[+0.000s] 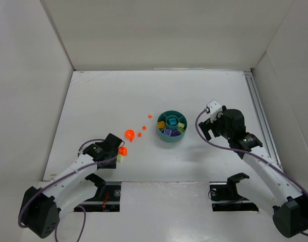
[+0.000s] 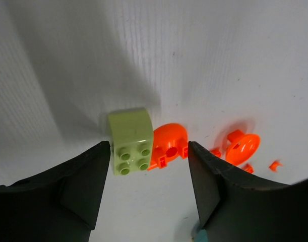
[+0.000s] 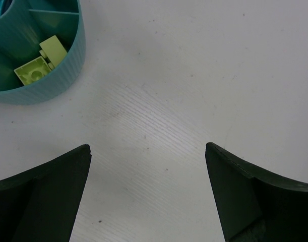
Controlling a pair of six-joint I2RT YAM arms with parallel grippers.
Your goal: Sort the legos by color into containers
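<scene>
- The left tool [image 2: 147, 154] is closing and empty, its jaws flanking a lime brick [image 2: 129, 141] and an orange round piece [image 2: 170, 143], which touch on the tabletop [image 2: 219, 60].
- The brick is judged light, rigid and slick; its flat side walls are best pinched.
- The right tool [image 3: 148, 161] is spread wide, empty, beside the dish [image 3: 58, 75], where lime pieces [image 3: 35, 70] lie.

Lime brick [image 2: 130, 141] touching orange dome [image 2: 169, 146]; teal dish [image 3: 63, 80] holds lime pcs [image 3: 34, 73].

Left arm stretched low, left tool [image 2: 148, 150] parted, right arm bent upward, right tool [image 3: 147, 150] spread wide
</scene>
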